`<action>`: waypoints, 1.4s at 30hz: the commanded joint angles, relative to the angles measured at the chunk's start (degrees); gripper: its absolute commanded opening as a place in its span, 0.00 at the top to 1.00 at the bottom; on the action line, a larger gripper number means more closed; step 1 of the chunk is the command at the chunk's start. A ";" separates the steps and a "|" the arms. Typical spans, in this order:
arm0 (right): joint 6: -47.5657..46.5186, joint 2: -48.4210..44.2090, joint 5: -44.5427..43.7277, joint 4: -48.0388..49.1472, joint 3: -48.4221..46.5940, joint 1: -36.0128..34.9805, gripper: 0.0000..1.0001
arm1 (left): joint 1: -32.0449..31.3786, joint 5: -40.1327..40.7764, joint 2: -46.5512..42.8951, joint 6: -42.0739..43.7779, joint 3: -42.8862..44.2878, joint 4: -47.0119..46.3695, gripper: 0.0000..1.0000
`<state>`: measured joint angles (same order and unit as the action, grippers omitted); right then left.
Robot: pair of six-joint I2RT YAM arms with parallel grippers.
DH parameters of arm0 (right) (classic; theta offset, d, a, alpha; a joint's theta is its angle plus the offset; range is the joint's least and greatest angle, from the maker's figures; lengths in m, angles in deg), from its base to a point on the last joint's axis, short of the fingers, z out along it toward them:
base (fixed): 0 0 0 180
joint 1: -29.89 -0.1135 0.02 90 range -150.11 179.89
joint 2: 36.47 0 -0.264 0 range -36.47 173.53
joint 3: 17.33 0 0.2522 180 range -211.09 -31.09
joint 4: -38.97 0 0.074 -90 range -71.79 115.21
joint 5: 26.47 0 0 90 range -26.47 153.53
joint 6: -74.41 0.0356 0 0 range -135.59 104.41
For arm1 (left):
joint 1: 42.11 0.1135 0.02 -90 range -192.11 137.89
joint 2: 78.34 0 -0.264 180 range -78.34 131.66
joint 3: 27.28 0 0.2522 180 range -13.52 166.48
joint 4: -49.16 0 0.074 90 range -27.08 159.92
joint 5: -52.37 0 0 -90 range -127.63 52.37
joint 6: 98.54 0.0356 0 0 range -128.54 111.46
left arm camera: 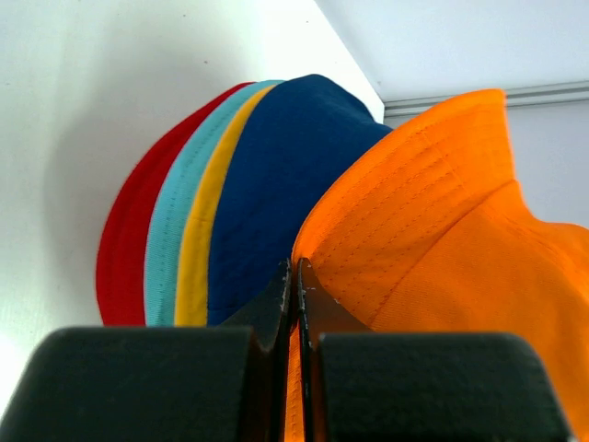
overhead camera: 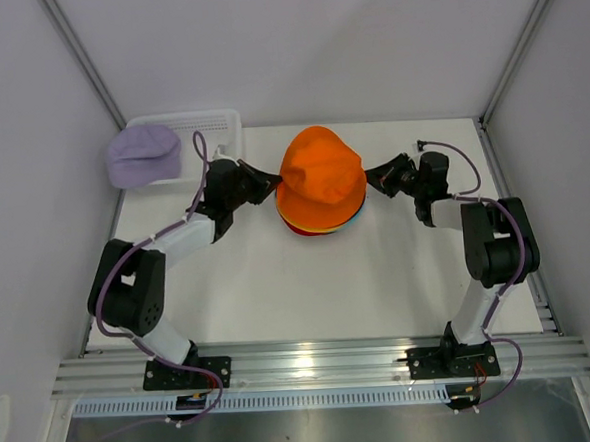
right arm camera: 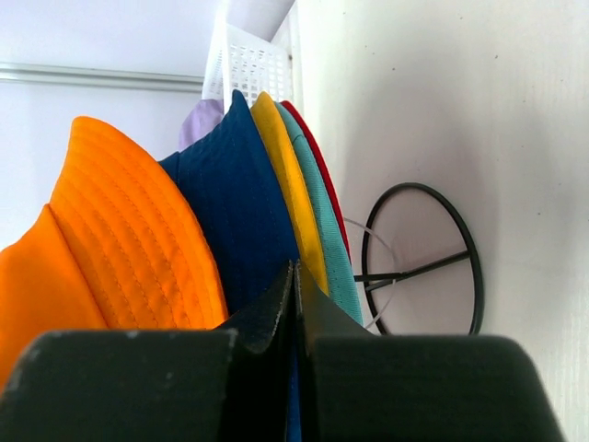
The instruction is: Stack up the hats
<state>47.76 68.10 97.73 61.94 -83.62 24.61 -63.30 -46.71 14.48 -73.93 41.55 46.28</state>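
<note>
The orange hat sits on top of a stack in the middle of the table. Under it, the left wrist view shows the navy blue, yellow, teal and red brims. My left gripper is at the stack's left side, shut on the orange hat's brim. My right gripper is at the stack's right side; its jaws are shut with a sliver of navy blue brim between them. The lavender hat lies apart at the back left.
A white lattice basket stands at the back left, with the lavender hat resting on its left end. A black wire frame shows beside the stack in the right wrist view. Grey walls close in the table on three sides.
</note>
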 commanded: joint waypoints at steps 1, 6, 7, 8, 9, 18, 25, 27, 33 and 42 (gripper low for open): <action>0.98 0.98 2.19 4.48 -1.08 -0.52 1.00 | 0.36 1.97 3.25 3.51 -3.21 6.28 0.99; 0.38 0.98 2.28 3.97 -0.90 -0.17 1.00 | 0.36 1.61 2.72 5.09 -3.65 5.48 0.99; -0.15 0.72 2.37 2.66 -0.99 0.09 1.00 | 0.36 1.78 2.37 5.44 -3.74 5.31 0.99; -1.20 0.46 2.28 2.04 -1.25 0.79 0.98 | 0.36 1.70 1.76 6.14 -3.74 5.13 0.99; -1.74 -0.24 2.19 1.51 -1.26 1.23 0.94 | 0.36 1.61 1.58 6.49 -3.65 5.04 0.99; -4.47 -5.43 2.63 -1.40 -4.24 4.22 0.61 | 0.36 -1.73 2.11 7.29 -1.37 4.08 0.99; -0.16 -6.49 2.63 4.21 -4.07 3.70 0.55 | 0.36 -2.08 2.19 7.64 0.39 4.08 0.99; -0.16 -5.88 2.72 4.40 -4.59 2.30 0.54 | 0.36 -2.08 2.37 7.73 0.57 4.16 0.99; 1.33 -2.63 3.07 5.45 -5.21 0.27 0.55 | 0.36 -2.34 2.63 7.90 1.80 4.52 0.99; 1.60 -1.74 3.25 5.98 -3.90 0.09 0.55 | 0.36 -2.17 2.46 7.73 1.97 3.99 0.99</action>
<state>49.14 66.14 100.33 64.72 -87.16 24.78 -62.97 -48.40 16.05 -68.40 42.49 47.39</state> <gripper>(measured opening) 0.454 0.011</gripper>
